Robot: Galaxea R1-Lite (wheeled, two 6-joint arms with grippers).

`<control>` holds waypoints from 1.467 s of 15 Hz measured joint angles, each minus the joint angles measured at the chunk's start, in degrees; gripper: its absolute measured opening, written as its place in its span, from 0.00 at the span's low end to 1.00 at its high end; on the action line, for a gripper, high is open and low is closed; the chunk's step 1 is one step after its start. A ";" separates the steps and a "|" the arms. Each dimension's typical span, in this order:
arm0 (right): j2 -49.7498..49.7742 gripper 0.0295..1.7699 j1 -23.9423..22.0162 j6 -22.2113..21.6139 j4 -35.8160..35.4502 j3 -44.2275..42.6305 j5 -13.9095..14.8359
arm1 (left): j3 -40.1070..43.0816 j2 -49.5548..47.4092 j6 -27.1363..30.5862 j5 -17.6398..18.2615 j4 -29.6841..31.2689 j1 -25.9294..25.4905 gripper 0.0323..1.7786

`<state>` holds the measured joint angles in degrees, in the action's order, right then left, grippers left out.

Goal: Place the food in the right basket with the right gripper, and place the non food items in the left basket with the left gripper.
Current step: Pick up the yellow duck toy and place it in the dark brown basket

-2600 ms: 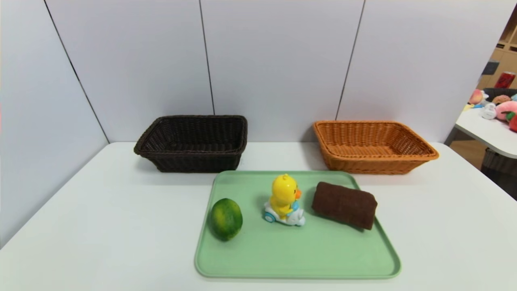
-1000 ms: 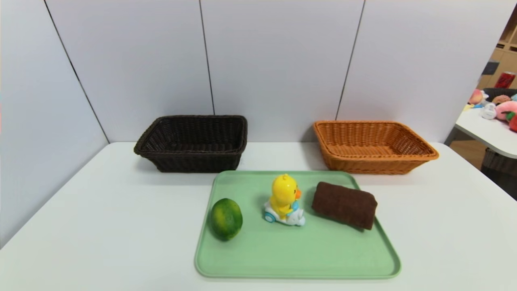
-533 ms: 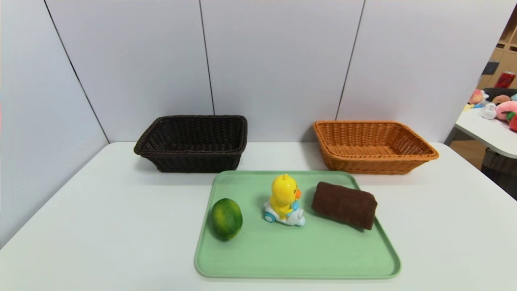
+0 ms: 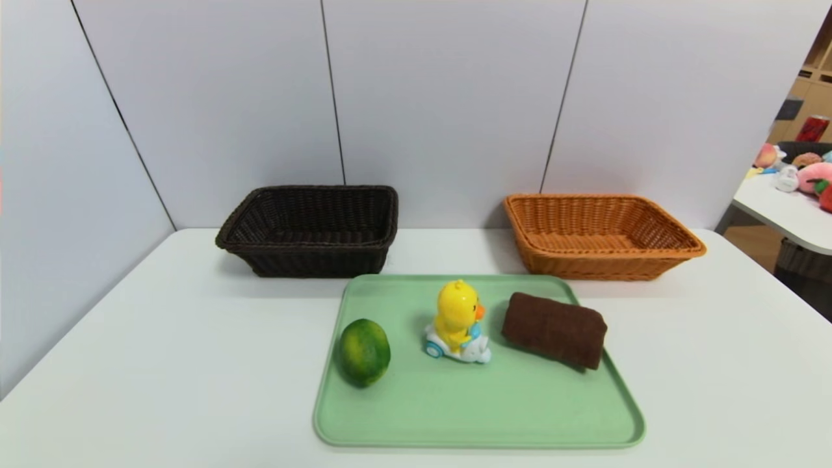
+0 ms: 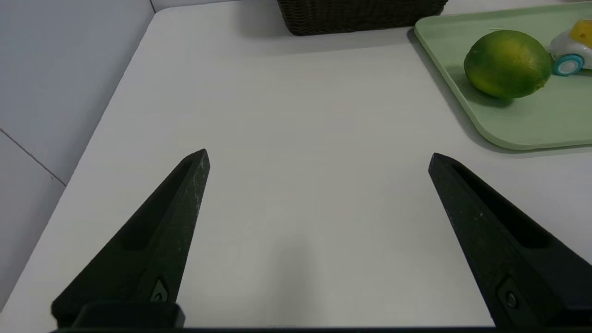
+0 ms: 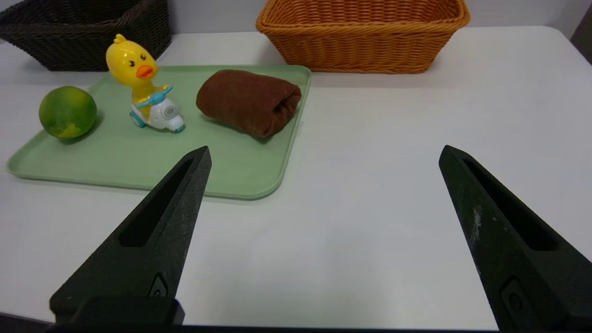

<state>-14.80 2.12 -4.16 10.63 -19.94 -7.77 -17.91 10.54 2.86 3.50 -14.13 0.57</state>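
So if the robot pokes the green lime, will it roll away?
Probably. The lime is round and smooth, so a nudge could roll it. The tray's raised rim might stop it. Its rind looks firm, so it likely won't squash.

My head camera looks forward and down from above, taking in the whole white table (image 4: 162, 364) up to the wall panels, both baskets included. My left wrist camera sits low behind my spread left gripper (image 5: 319, 157), facing forward over bare tabletop, with the lime (image 5: 507, 63) ahead and off to its inner side. My right wrist camera looks forward past my spread right gripper (image 6: 323, 155). All three views share the green tray (image 4: 481, 416).
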 joint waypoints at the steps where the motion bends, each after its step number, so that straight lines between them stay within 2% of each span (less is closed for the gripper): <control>1: -2.76 0.96 0.49 -0.20 0.04 -1.28 -0.11 | -2.15 2.73 0.24 0.09 -1.44 0.24 0.95; 4: -11.24 0.96 1.57 -0.44 0.06 -4.97 -0.37 | -7.30 11.31 0.49 0.66 -2.66 1.10 0.95; 10: -26.38 0.96 1.97 -0.24 0.26 -10.59 -2.67 | -17.94 29.48 0.41 2.54 -2.57 1.44 0.95; 13: -32.66 0.96 1.99 0.11 3.91 -15.23 -3.97 | -21.50 37.44 -0.02 3.28 -1.60 1.46 0.95; 17: -37.43 0.96 2.15 2.21 6.29 -18.70 -4.13 | -22.94 44.97 0.20 8.02 3.96 1.46 0.95; 22: -42.03 0.96 2.17 2.27 9.02 -22.80 -5.07 | -25.09 50.75 0.46 12.15 5.25 1.63 0.95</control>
<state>-56.83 4.29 -1.89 19.65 -42.74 -12.84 -43.00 61.29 3.33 15.65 -8.87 2.21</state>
